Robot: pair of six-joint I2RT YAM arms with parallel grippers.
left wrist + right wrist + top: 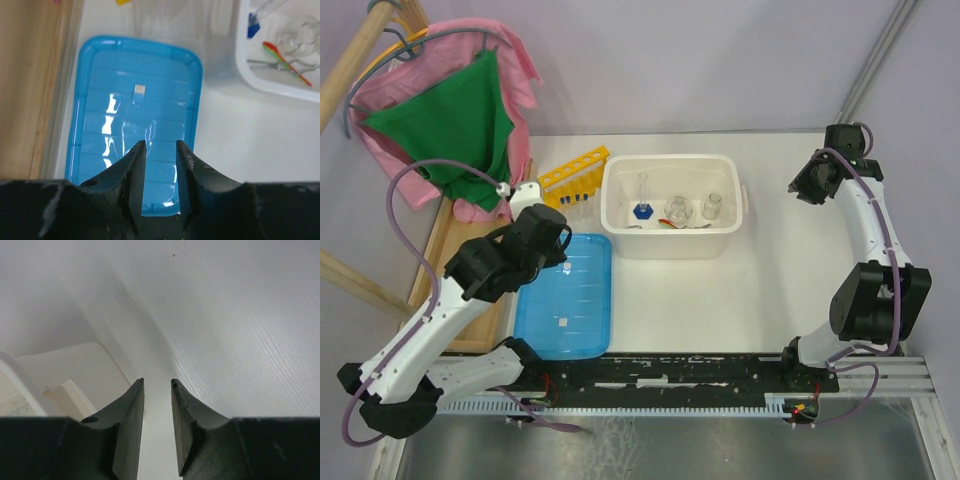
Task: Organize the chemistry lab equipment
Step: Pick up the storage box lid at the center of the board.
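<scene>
The small glass flasks (677, 210), a blue-footed glass cylinder and the metal tongs (257, 62) lie inside the white tub (670, 245), with the yellow tube rack (575, 172) just beside the tub's far left corner. The left claw (160, 146) hangs over the blue lid (100, 100) lying left of the tub, its fingers spread a little with nothing between them. The right claw (157, 382), well right of the tub over bare worktop (770, 290), is likewise narrowly parted and empty.

White tub (665, 243) mid-table; blue lid (570, 310) just beside it; cloths (450, 125) behind.
</scene>
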